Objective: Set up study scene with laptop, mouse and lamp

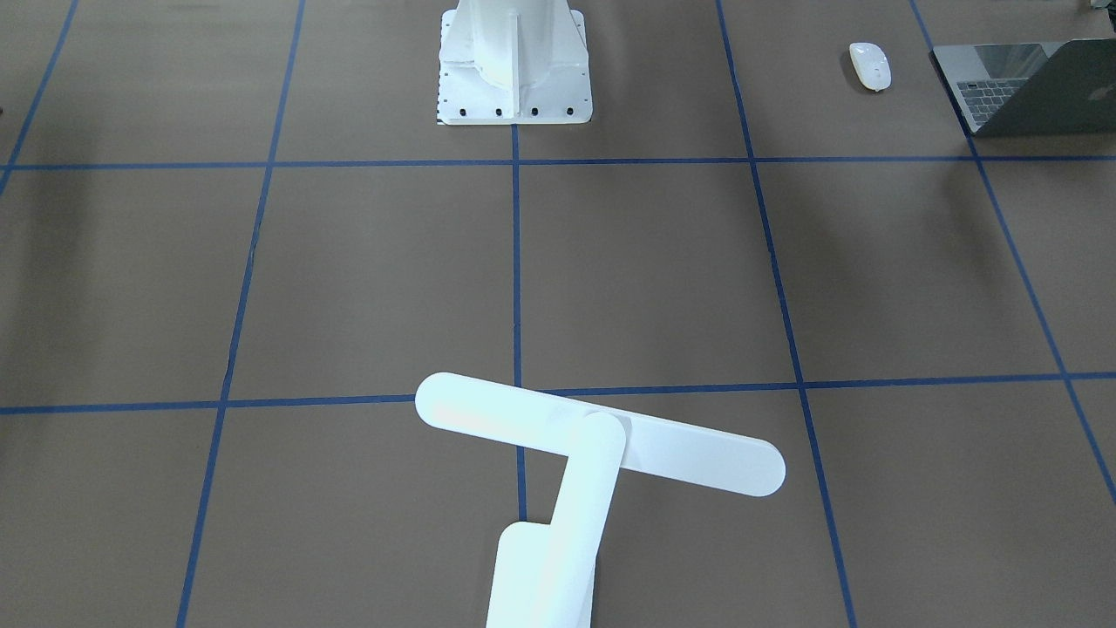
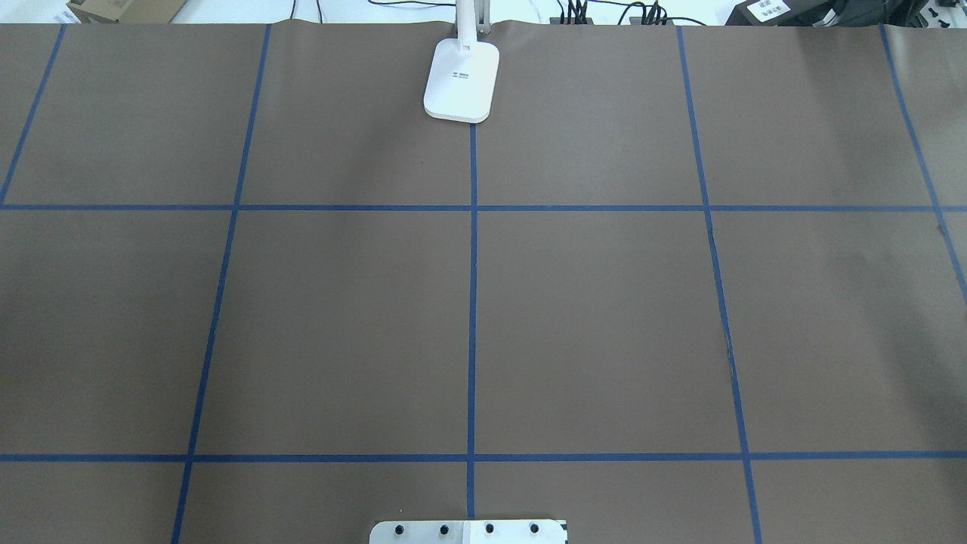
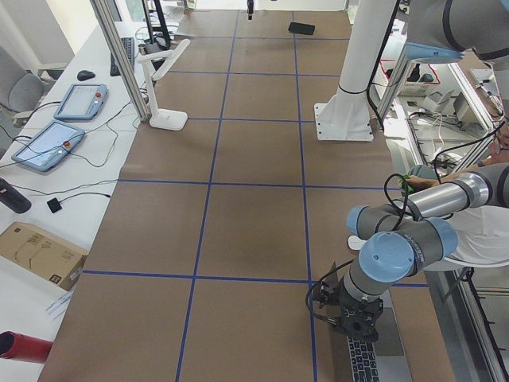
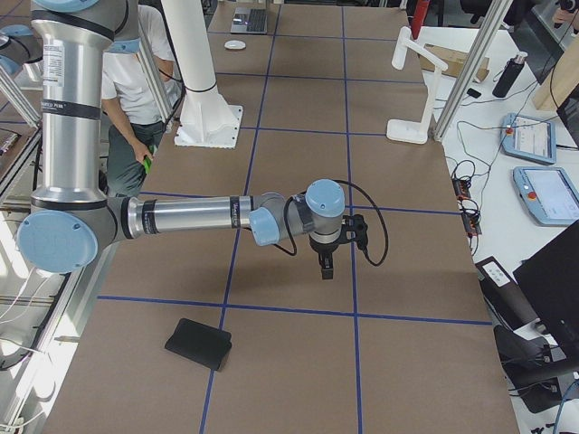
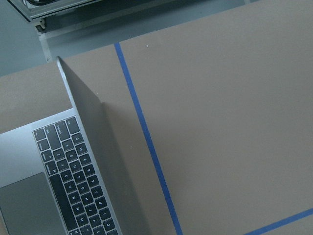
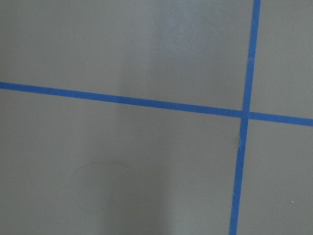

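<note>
Laptop (image 1: 1037, 92), mouse (image 1: 870, 65) and lamp (image 1: 602, 436) are all sitting on the counter (image 2: 604, 302), but they are scattered rather than arranged. The laptop is resting with its lid partly raised at the robot's near left corner, close to the counter's edge. The mouse is lying just beside it, toward the white pedestal (image 1: 514, 78). The lamp is standing well apart at the middle of the far edge, its bar head reaching over the counter. The left claw (image 3: 358, 330) is hanging directly over the laptop's keyboard. The right claw (image 4: 326, 267) is hovering above bare brown paper and blue tape lines (image 6: 146, 103), apart from a flat black pad (image 4: 199, 344). Neither claw's fingers are showing in the wrist views, so I cannot tell whether either is open or closed. Nothing appears to be gripped, and the setting-up seems to be only beginning. The main risk, as I am judging it, is the laptop. A pinch on the thin raised lid could swing the hinge instead of moving the body. A push from above could send it sliding toward the nearby edge. The smooth oval mouse is lying close enough for the left arm to be knocking it aside, and it may squirt out from between the fingers. The tall lamp could tip if taken high on its arm. A person (image 4: 136, 90) is standing near the robot's base, within the arms' sweep.
</note>
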`<state>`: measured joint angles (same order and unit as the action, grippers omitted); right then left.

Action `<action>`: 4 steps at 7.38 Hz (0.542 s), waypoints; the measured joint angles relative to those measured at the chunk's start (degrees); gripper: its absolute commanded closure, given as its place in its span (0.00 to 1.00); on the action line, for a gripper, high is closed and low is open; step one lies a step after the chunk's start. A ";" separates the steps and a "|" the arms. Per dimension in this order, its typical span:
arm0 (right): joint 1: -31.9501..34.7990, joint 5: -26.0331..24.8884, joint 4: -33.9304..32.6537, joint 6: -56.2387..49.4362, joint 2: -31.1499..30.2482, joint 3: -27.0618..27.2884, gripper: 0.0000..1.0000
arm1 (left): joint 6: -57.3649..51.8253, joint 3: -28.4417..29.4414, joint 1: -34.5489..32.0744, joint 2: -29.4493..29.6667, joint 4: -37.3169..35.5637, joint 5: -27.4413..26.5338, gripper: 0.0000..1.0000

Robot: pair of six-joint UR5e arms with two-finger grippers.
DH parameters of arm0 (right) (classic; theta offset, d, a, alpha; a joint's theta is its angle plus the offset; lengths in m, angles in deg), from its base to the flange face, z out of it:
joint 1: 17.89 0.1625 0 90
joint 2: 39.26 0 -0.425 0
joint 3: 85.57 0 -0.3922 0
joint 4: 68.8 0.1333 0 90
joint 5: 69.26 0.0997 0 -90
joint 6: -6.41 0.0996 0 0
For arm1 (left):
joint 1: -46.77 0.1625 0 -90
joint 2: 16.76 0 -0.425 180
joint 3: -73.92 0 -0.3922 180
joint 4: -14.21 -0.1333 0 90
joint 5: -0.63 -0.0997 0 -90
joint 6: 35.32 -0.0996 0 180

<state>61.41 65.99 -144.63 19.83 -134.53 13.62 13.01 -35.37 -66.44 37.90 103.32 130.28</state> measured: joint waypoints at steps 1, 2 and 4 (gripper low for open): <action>-0.08 0.37 -0.01 0.13 0.00 -0.01 0.01 | 0.80 1.51 0.00 -0.33 1.08 0.06 0.01; -0.17 0.62 -0.01 0.22 0.00 -0.04 0.01 | 2.40 2.17 0.01 -0.73 2.04 0.32 0.05; -0.39 0.85 -0.01 0.34 0.00 -0.04 0.01 | 4.87 2.47 0.01 -1.89 3.84 1.24 0.15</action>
<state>61.02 66.84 -144.65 20.17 -134.53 13.57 17.87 -32.89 -66.43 36.01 107.16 131.51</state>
